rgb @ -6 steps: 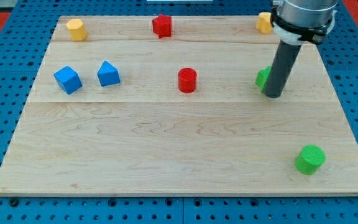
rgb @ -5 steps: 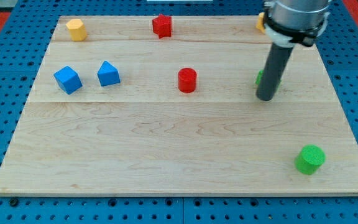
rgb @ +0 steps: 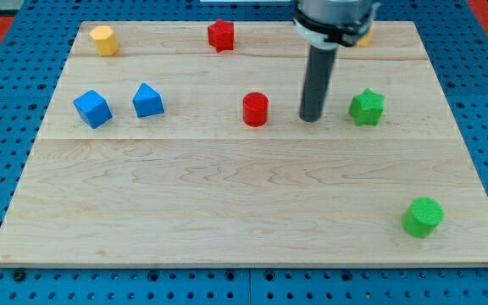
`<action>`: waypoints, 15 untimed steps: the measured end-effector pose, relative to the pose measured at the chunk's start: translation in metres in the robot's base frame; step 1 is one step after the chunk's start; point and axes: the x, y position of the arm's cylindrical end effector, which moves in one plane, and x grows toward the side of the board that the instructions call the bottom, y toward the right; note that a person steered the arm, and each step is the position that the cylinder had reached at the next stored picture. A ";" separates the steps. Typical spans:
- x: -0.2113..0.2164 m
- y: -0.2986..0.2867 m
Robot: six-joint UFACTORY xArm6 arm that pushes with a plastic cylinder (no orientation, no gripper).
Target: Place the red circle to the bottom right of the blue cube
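Observation:
The red circle (rgb: 255, 109) stands near the middle of the wooden board (rgb: 227, 203). The blue cube (rgb: 92, 108) sits at the view's left, with a blue triangular block (rgb: 147, 100) just to its right. My tip (rgb: 311, 118) rests on the board a little to the right of the red circle, not touching it, and to the left of a green star block (rgb: 366, 108).
A red star block (rgb: 220, 35) and a yellow block (rgb: 102, 39) lie along the view's top. Another yellow block (rgb: 364, 37) is mostly hidden behind the arm. A green cylinder (rgb: 422, 217) stands at the bottom right.
My tip has slid left, away from the green star block toward the red circle. The green star is now fully in view. No block has moved.

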 end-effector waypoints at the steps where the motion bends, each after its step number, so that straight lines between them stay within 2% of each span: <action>1: -0.012 -0.041; 2: 0.032 -0.094; 4: 0.059 -0.204; 6: 0.086 -0.260; 7: 0.083 -0.242; 9: 0.050 -0.238; 11: 0.024 -0.211; 15: 0.026 -0.162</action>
